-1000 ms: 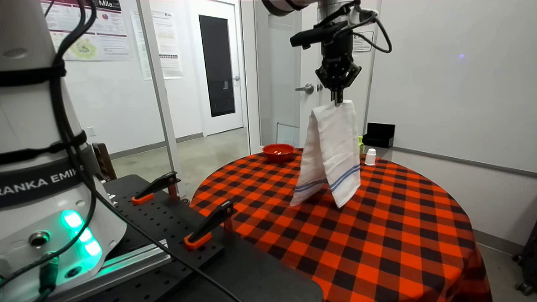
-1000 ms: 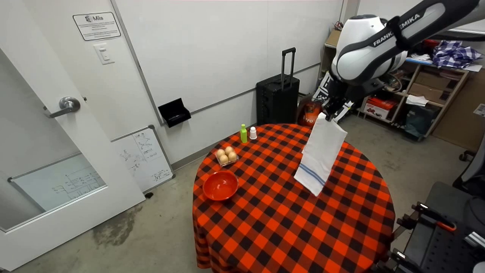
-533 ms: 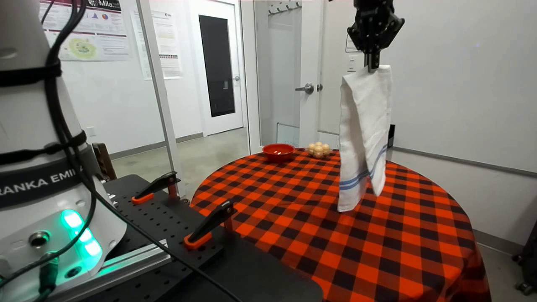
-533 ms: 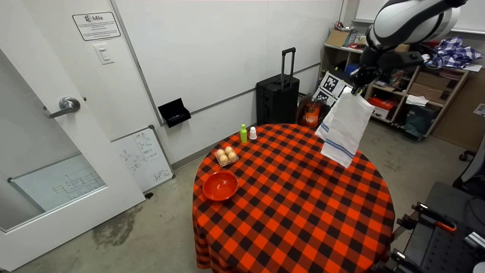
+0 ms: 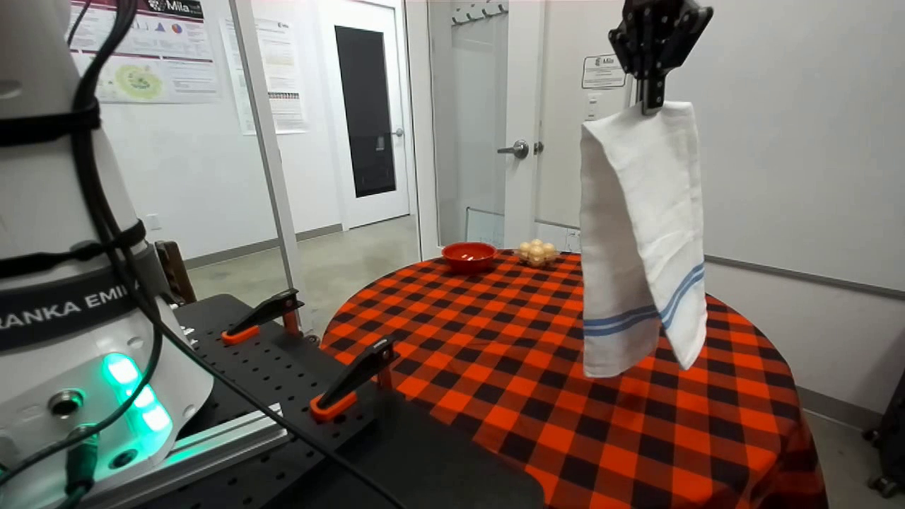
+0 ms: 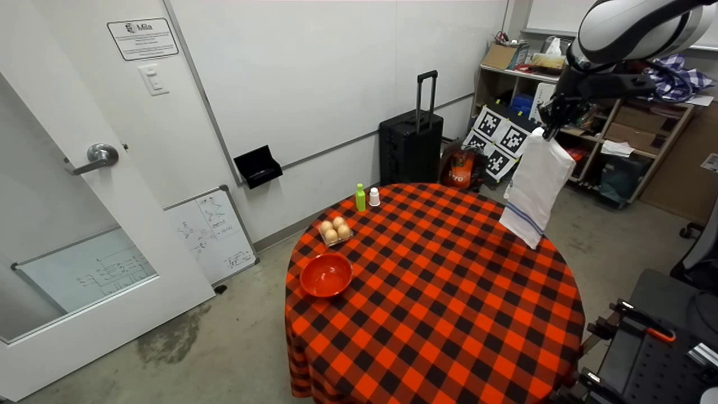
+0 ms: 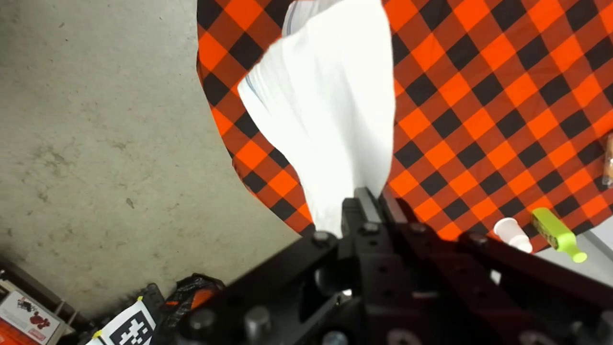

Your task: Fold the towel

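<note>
The towel (image 5: 661, 191) is white with thin blue stripes near its hanging ends. It hangs draped over in two layers from my gripper (image 5: 652, 106), its ends apart at the bottom. In an exterior view the towel (image 6: 535, 188) hangs over the table's side nearest the shelves. My gripper (image 6: 548, 134) is shut on the towel's upper fold. In the wrist view the towel (image 7: 340, 96) runs up from between the fingertips of the gripper (image 7: 377, 194). The lower ends appear above the tablecloth; exact height is hard to tell.
The round table has a red-and-black checked tablecloth (image 5: 495, 353). A red bowl (image 6: 326, 275), a pack of eggs (image 6: 335, 231), a green bottle (image 6: 360, 198) and a white cup-like item (image 6: 374, 197) stand along its far edge. Clamps (image 5: 350, 382) hold the robot's black base plate.
My gripper has risen and moved right in both exterior views, carrying the towel. The towel swings and its ends have lifted. The eggs came into view behind it in an exterior view.
</note>
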Motion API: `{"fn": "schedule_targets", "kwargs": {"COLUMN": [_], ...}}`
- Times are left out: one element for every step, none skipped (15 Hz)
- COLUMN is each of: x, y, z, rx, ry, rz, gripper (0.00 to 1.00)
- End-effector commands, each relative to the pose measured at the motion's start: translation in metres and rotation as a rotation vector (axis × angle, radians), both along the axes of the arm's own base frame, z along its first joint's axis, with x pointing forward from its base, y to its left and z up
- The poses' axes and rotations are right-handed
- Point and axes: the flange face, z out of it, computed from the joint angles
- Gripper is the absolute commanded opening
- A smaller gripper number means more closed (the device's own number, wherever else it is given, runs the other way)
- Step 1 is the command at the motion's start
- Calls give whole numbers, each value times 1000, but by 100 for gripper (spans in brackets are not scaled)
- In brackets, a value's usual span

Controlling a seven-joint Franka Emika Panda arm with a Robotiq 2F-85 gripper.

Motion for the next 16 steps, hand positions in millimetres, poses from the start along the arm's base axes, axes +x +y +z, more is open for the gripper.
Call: {"fn": "schedule_targets", "kwargs": {"x": [25,34,43,52,61,69,78,68,73,76,79,83,88,92,97,101], "y": [61,83,107,129,154,176,201,217,239,256,275,291,308,324,339,356], "z": [-49,-68,-88,-107,-128,-146,-165,-167,-183,-192,-203,-208,-216,-222,-227,-236], "rx": [24,62,112,150,195,235,273,308,336,357,368,377,373,373,367,357], "ry": [126,173,221,265,303,344,382,422,464,501,535,560,580,598,609,621], "rz": [38,64,94,120,147,170,199,223,247,262,278,290,299,318,327,337], "gripper": [1,1,1,1,1,1,1,1,1,1,1,1,1,1,1,1]}}
